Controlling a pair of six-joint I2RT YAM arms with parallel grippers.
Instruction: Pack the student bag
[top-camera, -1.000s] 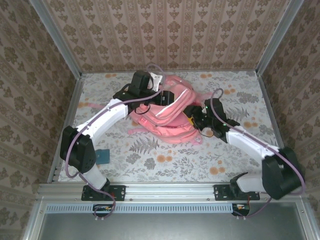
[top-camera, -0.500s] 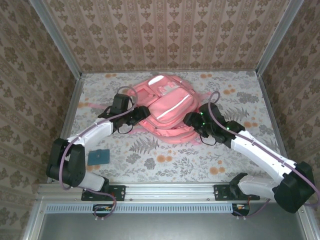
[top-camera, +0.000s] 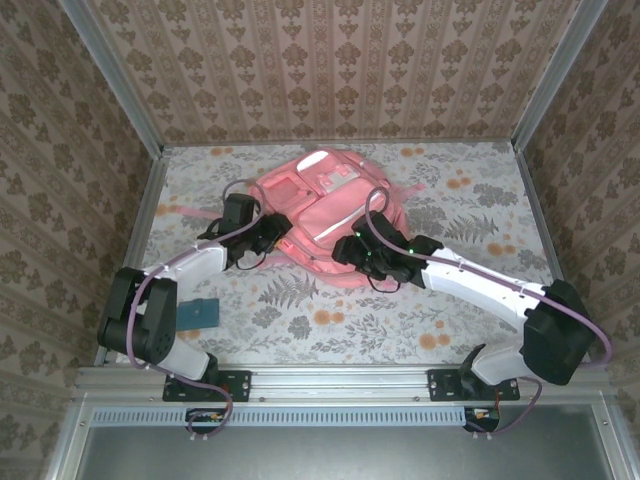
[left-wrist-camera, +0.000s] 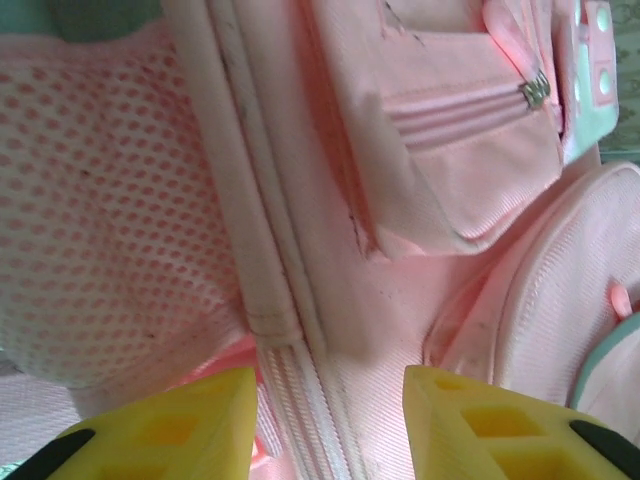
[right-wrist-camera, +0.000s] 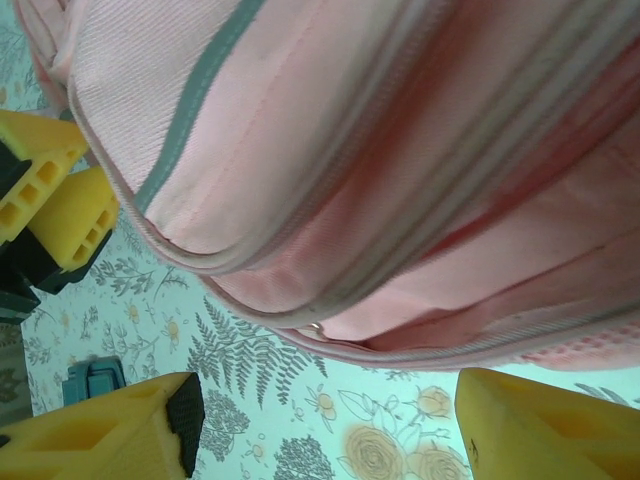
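As the student bag (top-camera: 325, 215) lies at the middle of the counter (top-camera: 450, 310), the left gripper (left-wrist-camera: 325, 400) (open, astride a zipper seam) and the open right gripper (right-wrist-camera: 325, 400) should be closed squarely on fabric.

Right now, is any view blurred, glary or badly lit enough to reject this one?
Top external: even light, sharp, soft shadows, no glare on the student bag. Left wrist: very close, mesh pocket and left gripper's fingers soft. Right wrist: bag fabric slightly soft, floral table clearer; usable.
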